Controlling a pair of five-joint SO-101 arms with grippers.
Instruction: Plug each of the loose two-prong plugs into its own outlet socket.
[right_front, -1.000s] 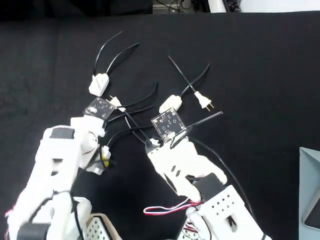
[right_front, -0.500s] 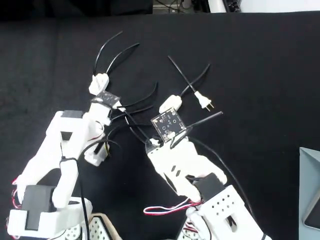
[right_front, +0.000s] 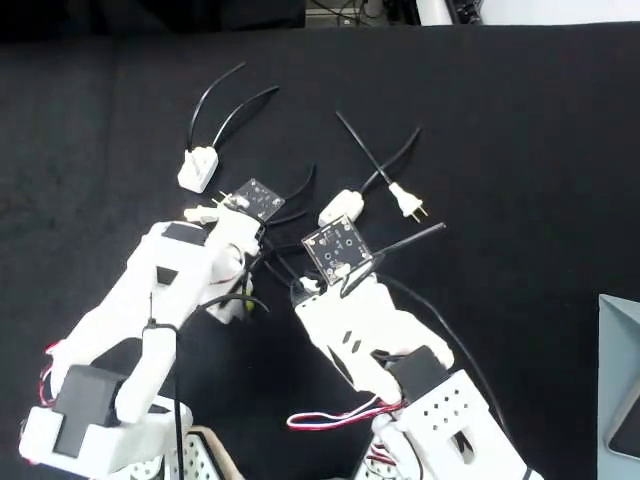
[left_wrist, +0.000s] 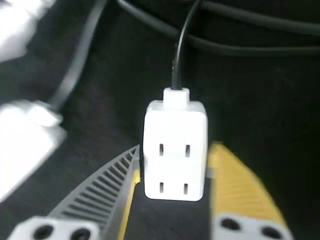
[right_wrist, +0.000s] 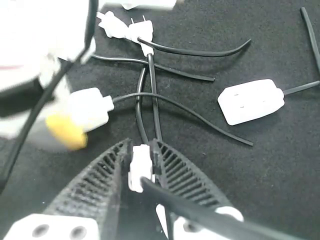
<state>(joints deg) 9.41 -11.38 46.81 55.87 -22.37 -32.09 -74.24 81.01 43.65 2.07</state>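
The black desk is strewn with short black leads that look springy enough to tug at whatever they feed. Between the two arms, the left arm's fingers are open around a white outlet socket, slots facing its wrist camera. It looks light, hard and smooth, so I'd hold its flat sides squarely or it may twist. Near it, the right arm's fingers are pinched on a small white plug, best taken by the body, never the thin prongs. A loose plug lies farther back.
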